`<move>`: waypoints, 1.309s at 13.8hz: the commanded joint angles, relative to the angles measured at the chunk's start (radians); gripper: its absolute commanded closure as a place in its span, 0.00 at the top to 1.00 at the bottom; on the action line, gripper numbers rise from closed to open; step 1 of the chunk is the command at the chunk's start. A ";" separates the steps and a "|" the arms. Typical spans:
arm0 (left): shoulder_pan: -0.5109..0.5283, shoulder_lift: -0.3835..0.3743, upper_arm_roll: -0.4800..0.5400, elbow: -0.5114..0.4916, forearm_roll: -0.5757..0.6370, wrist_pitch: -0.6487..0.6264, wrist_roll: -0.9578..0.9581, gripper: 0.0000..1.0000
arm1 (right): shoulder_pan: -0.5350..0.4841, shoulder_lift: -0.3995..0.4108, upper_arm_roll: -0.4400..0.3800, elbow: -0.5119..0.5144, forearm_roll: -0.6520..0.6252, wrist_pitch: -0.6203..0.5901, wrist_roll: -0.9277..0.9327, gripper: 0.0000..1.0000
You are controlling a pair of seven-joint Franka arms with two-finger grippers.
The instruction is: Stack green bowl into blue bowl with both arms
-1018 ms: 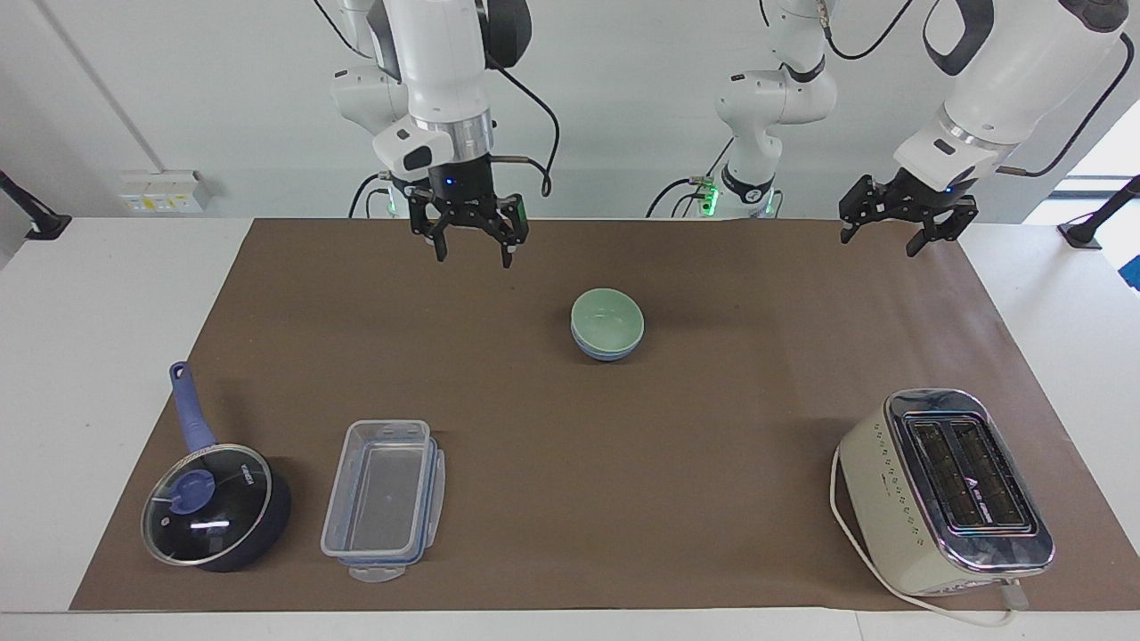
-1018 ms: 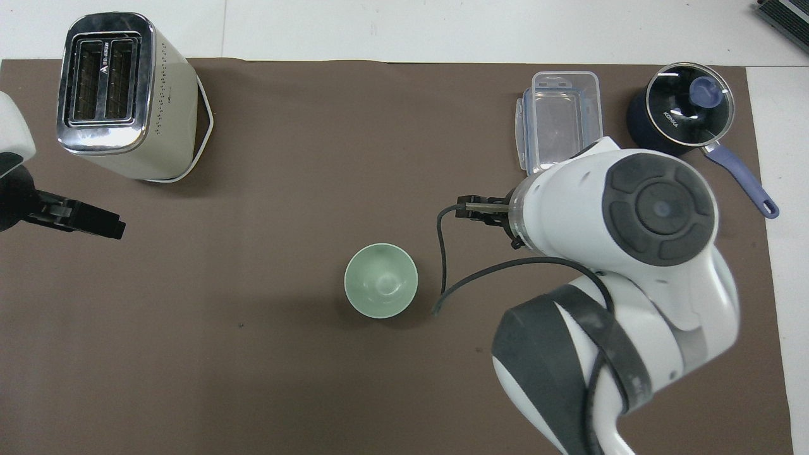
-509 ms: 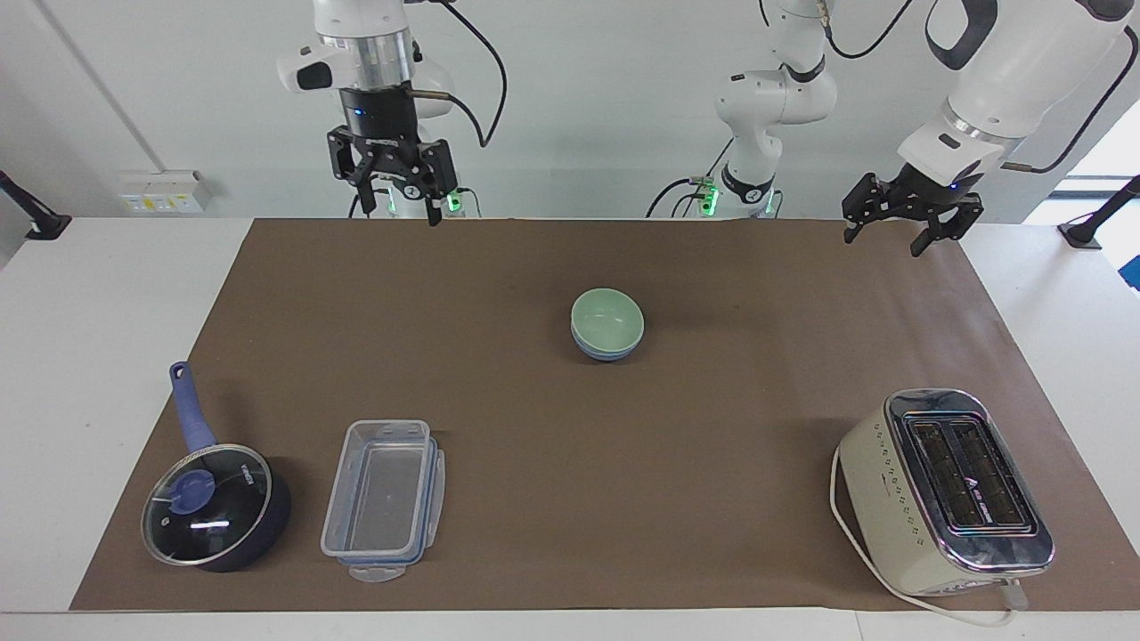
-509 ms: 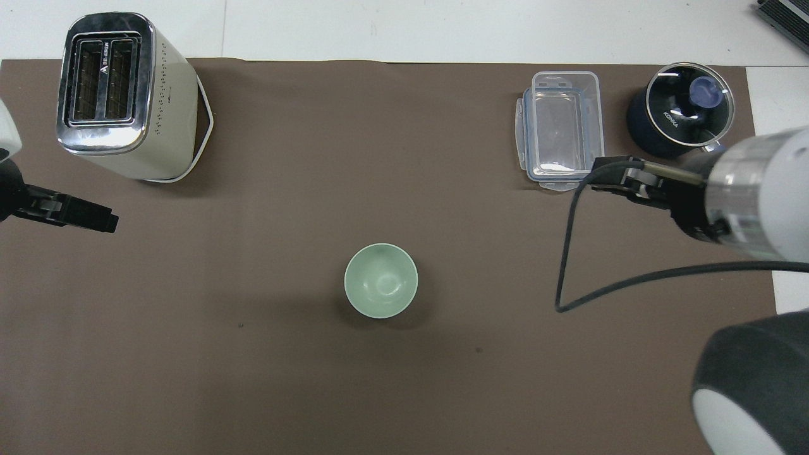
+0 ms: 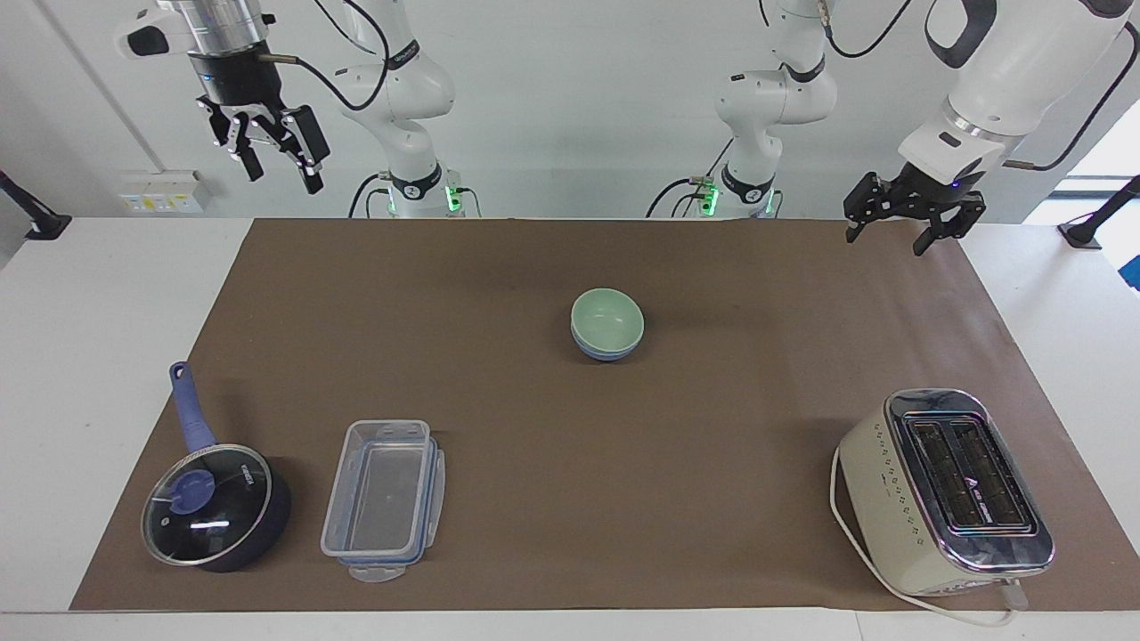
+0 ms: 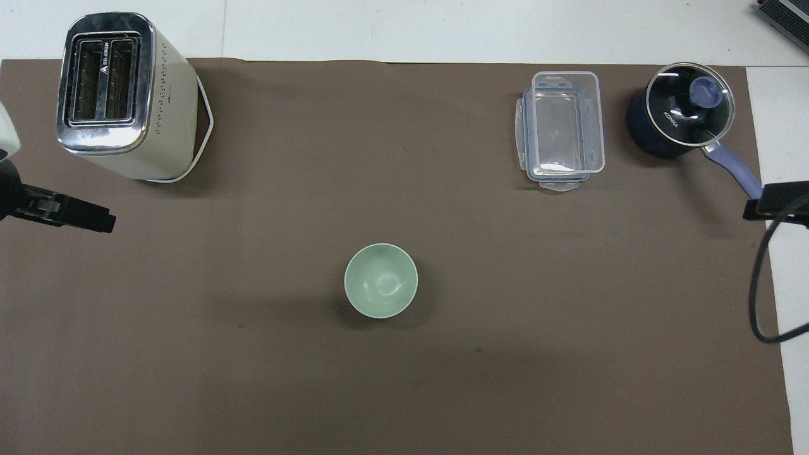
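Nesting: green bowl point(image 5: 607, 319) inside blue bowl point(image 5: 606, 349) | clear box point(image 5: 383, 499) seemingly empty | left hand point(image 5: 901, 232), right hand point(image 5: 281, 166) both spread, raised

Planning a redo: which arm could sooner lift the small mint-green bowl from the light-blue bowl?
Left, probably: the left gripper hangs over the brown mat; the right gripper is raised a little higher.

"KONKA" — on the saucepan lid point(image 6: 689, 96)
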 commanded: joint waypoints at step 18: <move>0.005 -0.027 -0.006 -0.005 0.024 -0.022 -0.065 1.00 | -0.013 0.056 0.021 -0.015 -0.069 -0.021 -0.183 1.00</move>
